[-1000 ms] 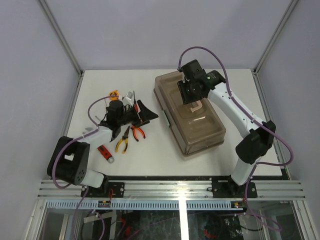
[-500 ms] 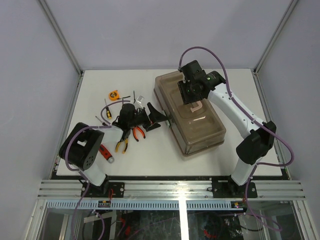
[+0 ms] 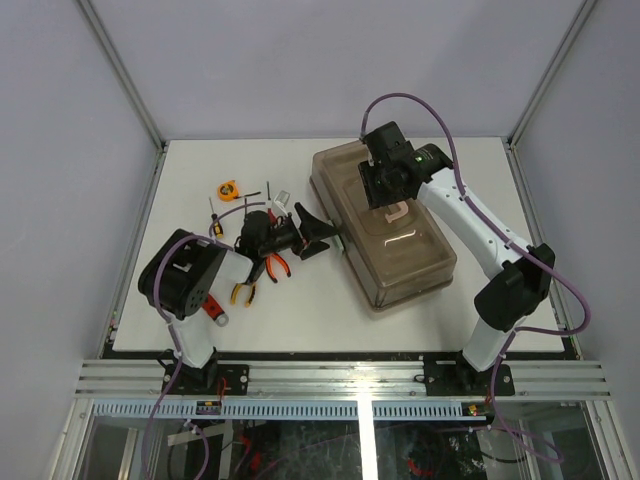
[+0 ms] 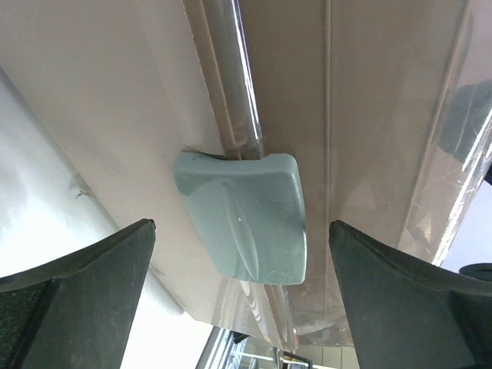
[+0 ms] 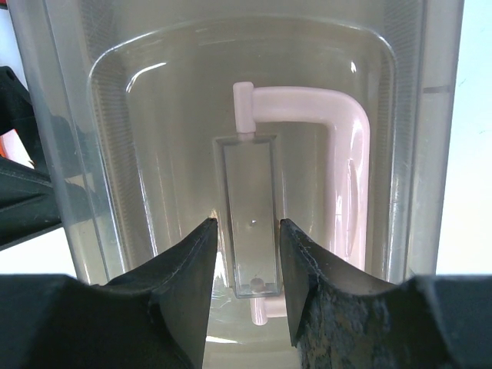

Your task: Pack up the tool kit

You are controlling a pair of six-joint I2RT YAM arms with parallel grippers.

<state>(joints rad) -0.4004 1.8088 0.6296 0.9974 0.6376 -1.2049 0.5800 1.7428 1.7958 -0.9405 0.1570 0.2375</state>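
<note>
The tool kit (image 3: 385,235) is a beige toolbox with a translucent brown lid, lying closed at centre right. My right gripper (image 3: 385,185) is on top of the lid. In the right wrist view my right gripper (image 5: 247,223) is closed around the clear handle mount (image 5: 250,215), next to the pink handle (image 5: 338,154). My left gripper (image 3: 315,235) is open at the box's left side. In the left wrist view my left gripper (image 4: 241,224) straddles the green latch (image 4: 242,219) without touching it.
Loose tools lie left of the box: an orange tape measure (image 3: 229,189), orange-handled pliers (image 3: 276,265), yellow-handled pliers (image 3: 243,291), a red screwdriver (image 3: 211,308) and small metal pieces (image 3: 279,199). The left arm (image 3: 185,275) lies low across them.
My left arm swung and its gripper moved right, from above the loose tools to the latch on the box's side. The toolbox shifted slightly to the right. The right gripper stayed on the lid.
</note>
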